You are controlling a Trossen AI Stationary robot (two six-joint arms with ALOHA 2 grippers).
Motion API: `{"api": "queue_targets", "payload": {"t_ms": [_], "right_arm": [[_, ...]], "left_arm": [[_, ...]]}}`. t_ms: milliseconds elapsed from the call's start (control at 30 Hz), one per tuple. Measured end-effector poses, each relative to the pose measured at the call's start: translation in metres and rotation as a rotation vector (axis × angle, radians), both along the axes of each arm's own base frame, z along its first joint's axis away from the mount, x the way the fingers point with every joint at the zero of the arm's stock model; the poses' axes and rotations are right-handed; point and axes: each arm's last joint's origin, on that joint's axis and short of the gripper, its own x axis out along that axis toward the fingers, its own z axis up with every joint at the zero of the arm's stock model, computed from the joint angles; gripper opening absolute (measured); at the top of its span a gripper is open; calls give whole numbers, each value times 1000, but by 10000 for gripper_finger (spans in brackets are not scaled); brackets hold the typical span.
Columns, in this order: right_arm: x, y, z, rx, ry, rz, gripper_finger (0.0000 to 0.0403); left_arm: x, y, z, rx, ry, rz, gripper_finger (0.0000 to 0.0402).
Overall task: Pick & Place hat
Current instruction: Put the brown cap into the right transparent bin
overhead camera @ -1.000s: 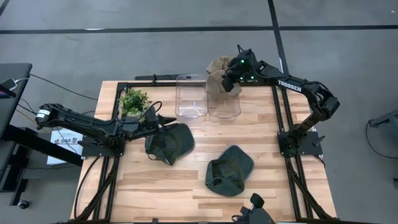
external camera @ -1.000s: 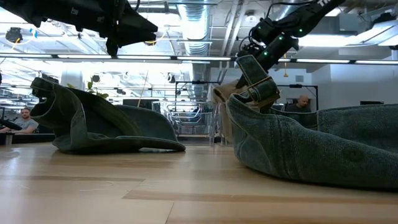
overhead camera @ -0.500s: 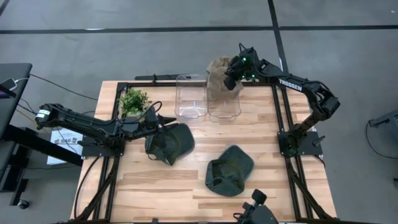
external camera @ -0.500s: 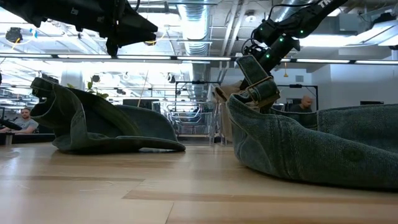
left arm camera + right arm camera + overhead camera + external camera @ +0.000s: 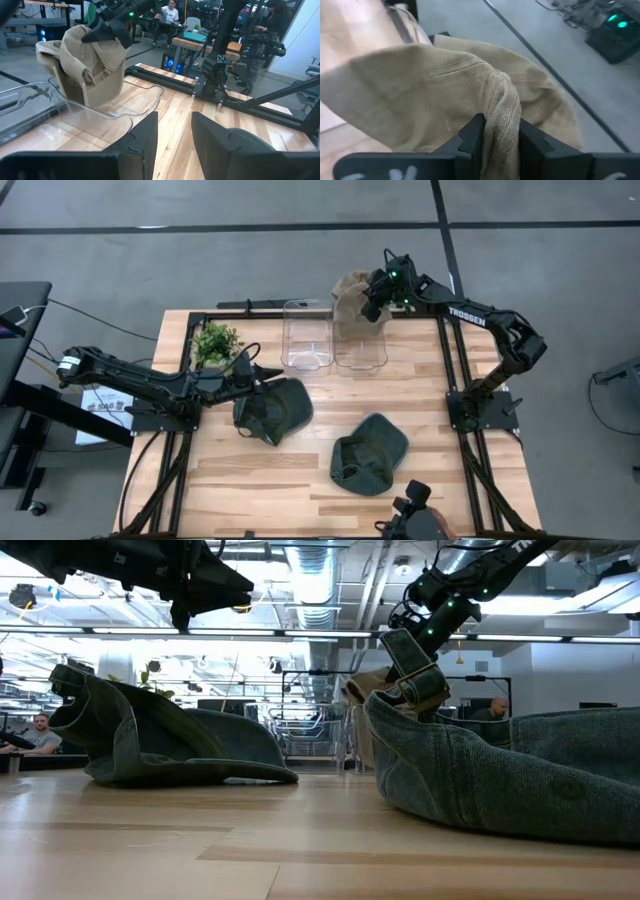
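The tan hat [image 5: 352,300] hangs at the far edge of the surface [image 5: 300,470], draped over and into the right-hand clear bin [image 5: 360,340], and you can see why: your right gripper [image 5: 375,298] has it by a bunched fold of the crown, so the rest of the cloth sags down inside the bin's walls. In the right wrist view the ribbed fold [image 5: 502,120] sits between the two jaws, which stand only a little apart with the cloth filling the gap, so the hat reads as gripped, or at most barely loosened, rather than let go. That hold suits a drop into the bin; I judge the placing step to be nearly done, with only the release left.

Just left of that bin stands a second clear bin [image 5: 306,335], with nothing visible in it. Nearer to you, two dark green hats wait: one left of centre [image 5: 275,408] and one near the middle of the near edge [image 5: 368,452], both lying slack on the wood.

Your left gripper [image 5: 250,377] hovers over the far-left rim of the left green hat, its jaws partly open and holding nothing, seemingly staged for the next pick. A small potted plant [image 5: 214,342] sits at the far left, clear of the work.
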Motion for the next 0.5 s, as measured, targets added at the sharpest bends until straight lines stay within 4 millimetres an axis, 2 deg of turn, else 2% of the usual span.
{"api": "queue_targets", "payload": {"t_ms": [367, 500], "right_arm": [[1, -3, -3, -55, 53, -6, 100], [3, -8, -11, -45, 70, -7, 100]], "left_arm": [[0, 0, 0, 1, 0, 0, 116], [0, 0, 0, 1, 0, 0, 116]]}}
